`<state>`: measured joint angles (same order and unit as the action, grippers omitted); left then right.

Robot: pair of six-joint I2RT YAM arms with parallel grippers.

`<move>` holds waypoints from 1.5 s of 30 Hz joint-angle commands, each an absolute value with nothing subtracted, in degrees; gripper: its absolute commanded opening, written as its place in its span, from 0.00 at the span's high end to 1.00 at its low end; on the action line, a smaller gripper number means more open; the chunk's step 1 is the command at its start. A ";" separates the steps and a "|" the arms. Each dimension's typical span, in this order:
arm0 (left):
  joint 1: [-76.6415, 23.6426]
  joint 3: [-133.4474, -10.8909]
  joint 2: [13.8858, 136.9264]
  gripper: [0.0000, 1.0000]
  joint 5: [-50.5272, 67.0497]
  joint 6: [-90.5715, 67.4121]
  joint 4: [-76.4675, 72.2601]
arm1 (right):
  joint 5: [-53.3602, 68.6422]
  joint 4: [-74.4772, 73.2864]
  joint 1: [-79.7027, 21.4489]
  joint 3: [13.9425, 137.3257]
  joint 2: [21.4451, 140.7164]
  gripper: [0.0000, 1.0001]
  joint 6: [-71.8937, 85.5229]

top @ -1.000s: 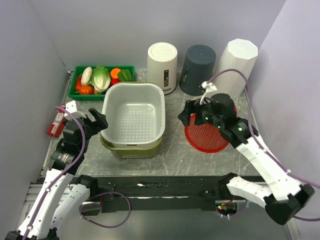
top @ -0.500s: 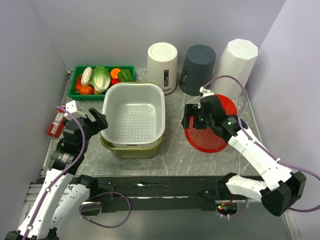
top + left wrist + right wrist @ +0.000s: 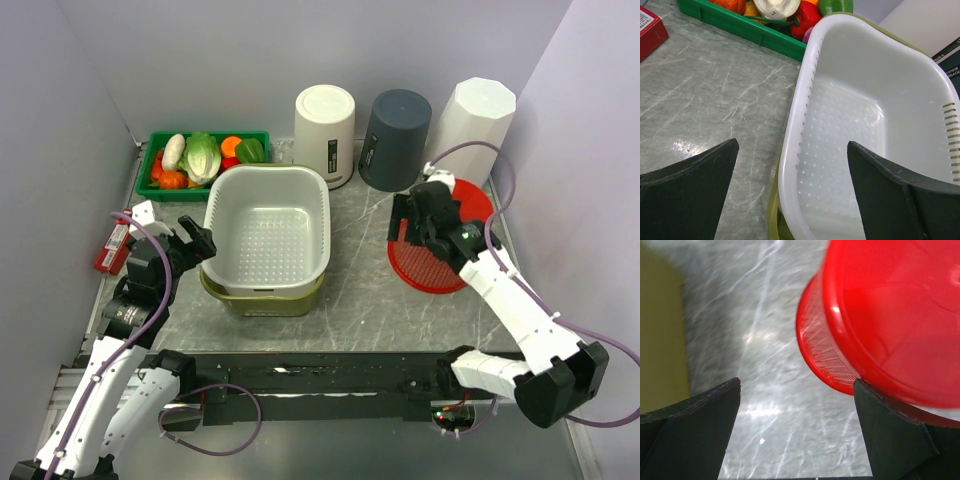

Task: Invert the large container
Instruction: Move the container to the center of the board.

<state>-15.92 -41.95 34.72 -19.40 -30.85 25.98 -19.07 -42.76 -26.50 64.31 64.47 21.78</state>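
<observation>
Marble table (image 3: pixel 350 300), top view: basin (image 3: pixel 268 235) upright inside a tub (image 3: pixel 262 302); left gripper (image 3: pixel 198 240) at the basin's left rim; right gripper (image 3: pixel 418 222), right of the basin, over a strainer (image 3: pixel 445 268); left wrist: that rim between spread jaws; right wrist: jaws wide apart.

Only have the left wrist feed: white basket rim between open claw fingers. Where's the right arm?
Observer: Right claw hangs over the left edge of the red strainer, right of the white basket.
Operator: Gripping it?
Observer: No, open. The right wrist view shows bare tabletop between its fingers.
Operator: Anything behind the basket?
Observer: Three stand along the back wall: a white container, a dark grey container and a faceted white container.
</observation>
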 commanded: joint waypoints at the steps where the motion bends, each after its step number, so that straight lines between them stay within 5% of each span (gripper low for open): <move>1: -15.73 -42.36 34.45 0.04 -19.34 -30.32 24.17 | -21.72 -45.88 -20.58 69.43 67.76 0.00 21.62; 24: -15.73 -42.36 34.72 0.04 -18.90 -30.23 23.99 | 2.54 -29.18 -14.85 59.68 61.52 0.01 21.18; 45: -15.73 -42.45 33.93 0.04 -19.42 -30.32 24.26 | -17.14 -33.92 -12.13 66.44 74.26 0.00 13.19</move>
